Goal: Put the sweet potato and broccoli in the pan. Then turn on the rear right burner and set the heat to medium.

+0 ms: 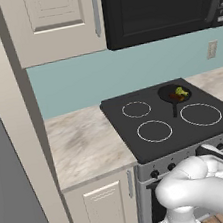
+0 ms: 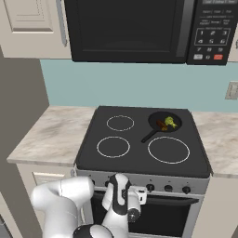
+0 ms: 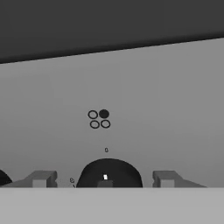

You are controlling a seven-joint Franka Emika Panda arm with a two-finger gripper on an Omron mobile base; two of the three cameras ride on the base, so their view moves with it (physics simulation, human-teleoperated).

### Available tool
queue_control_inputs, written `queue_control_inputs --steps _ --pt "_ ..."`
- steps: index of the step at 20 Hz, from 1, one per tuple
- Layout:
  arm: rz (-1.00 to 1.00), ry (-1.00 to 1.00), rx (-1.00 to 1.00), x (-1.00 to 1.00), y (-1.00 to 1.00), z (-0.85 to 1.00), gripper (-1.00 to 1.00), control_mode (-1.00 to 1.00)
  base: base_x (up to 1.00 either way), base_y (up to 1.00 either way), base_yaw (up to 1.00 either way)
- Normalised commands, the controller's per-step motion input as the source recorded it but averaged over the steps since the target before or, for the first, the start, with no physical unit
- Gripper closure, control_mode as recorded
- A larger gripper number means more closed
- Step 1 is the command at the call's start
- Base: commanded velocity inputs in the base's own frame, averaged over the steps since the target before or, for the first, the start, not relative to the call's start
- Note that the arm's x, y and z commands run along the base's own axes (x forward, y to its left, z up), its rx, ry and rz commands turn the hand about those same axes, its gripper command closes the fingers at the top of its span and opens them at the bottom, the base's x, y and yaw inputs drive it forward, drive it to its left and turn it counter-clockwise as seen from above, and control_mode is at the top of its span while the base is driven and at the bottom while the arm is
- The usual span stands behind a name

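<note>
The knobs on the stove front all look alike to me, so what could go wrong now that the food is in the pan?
1. The end effector straddles one dark knob, jaws apart. The front panel carries several like it, so it may light another zone than the pan's.
2. Turning too far would overshoot medium.
3. The pan holds the broccoli and sweet potato; excess heat could scorch them.

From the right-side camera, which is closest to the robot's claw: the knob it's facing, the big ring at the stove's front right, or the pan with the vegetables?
Measured from the gripper:
1. The knob, a dark dial directly between its fingers on the stove's front panel.
2. The large front right ring, on the cooktop above the panel.
3. The pan, rear right, holding the broccoli and sweet potato.
</note>
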Motion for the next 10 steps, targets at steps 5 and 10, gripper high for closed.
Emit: queue_control_inputs --steps 5,10 --pt "0.02 0.00 0.00 0.00 0.02 -0.34 -1.00 -1.00 0.00 0.00 0.00" --pt "0.00 0.00 0.00 0.00 0.00 -0.05 -1.00 -1.00 0.00 0.00 0.00"
